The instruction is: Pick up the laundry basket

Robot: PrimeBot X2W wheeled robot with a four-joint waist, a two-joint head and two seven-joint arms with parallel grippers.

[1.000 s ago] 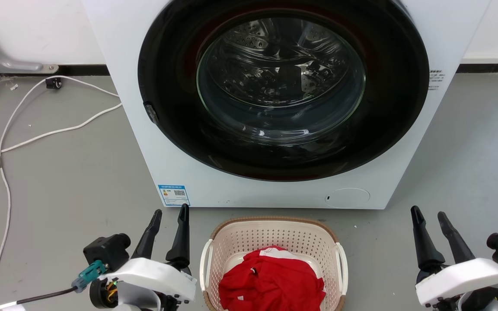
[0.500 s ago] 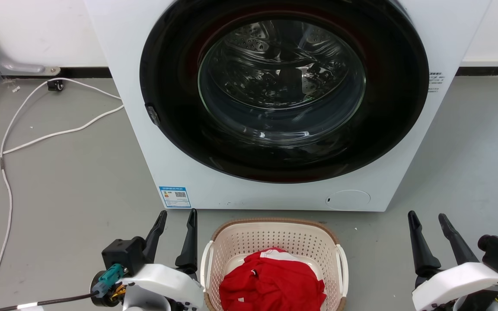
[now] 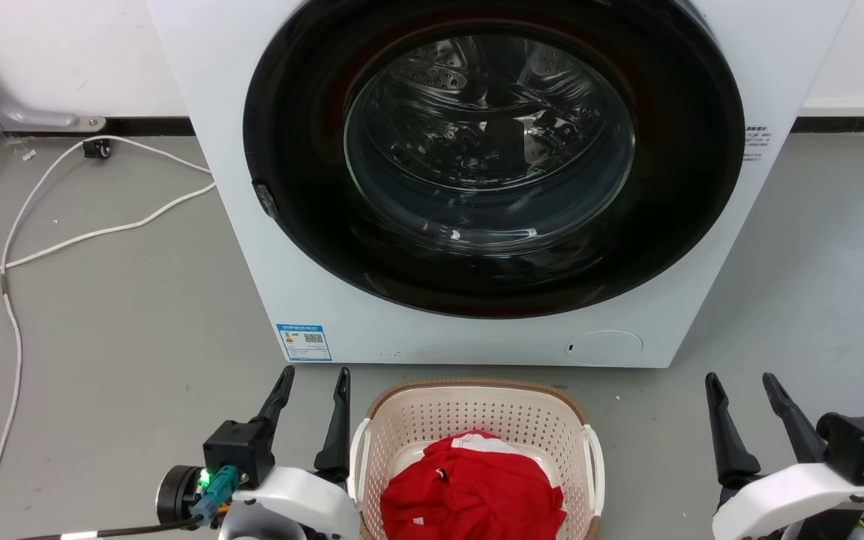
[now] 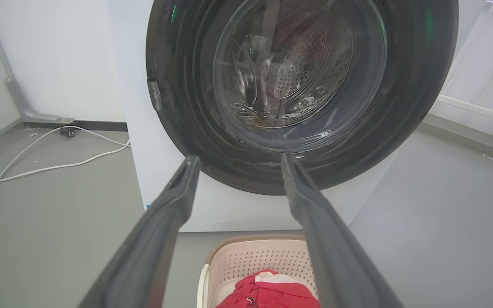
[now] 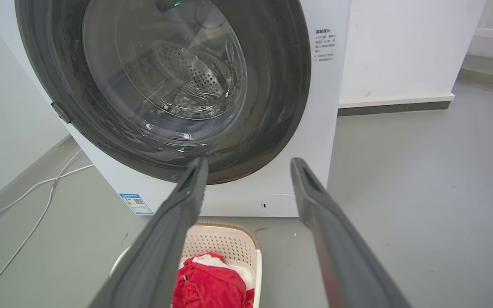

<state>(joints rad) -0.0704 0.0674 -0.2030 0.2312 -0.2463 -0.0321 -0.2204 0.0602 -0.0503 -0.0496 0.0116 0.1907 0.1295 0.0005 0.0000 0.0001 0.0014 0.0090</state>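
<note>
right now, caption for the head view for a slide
Left gripper and right gripper, both open, flank the laundry basket holding red clothing before a washing machine.

Premises: a laundry area in a plain utility-type room. Evidence: a white front-loading washing machine (image 3: 372, 330) stands directly on a bare grey floor (image 3: 117, 315), its round glass door (image 3: 488, 142) showing a perforated steel drum behind. A blue rating sticker (image 3: 304, 341) is on its lower front. The laundry basket (image 3: 477, 416), holding a red garment (image 3: 473, 499), sits just before it. Walls (image 3: 64, 52) are plain white with dark skirting (image 3: 147, 125). A loose white cable (image 3: 102, 229) trails across the floor.
</note>
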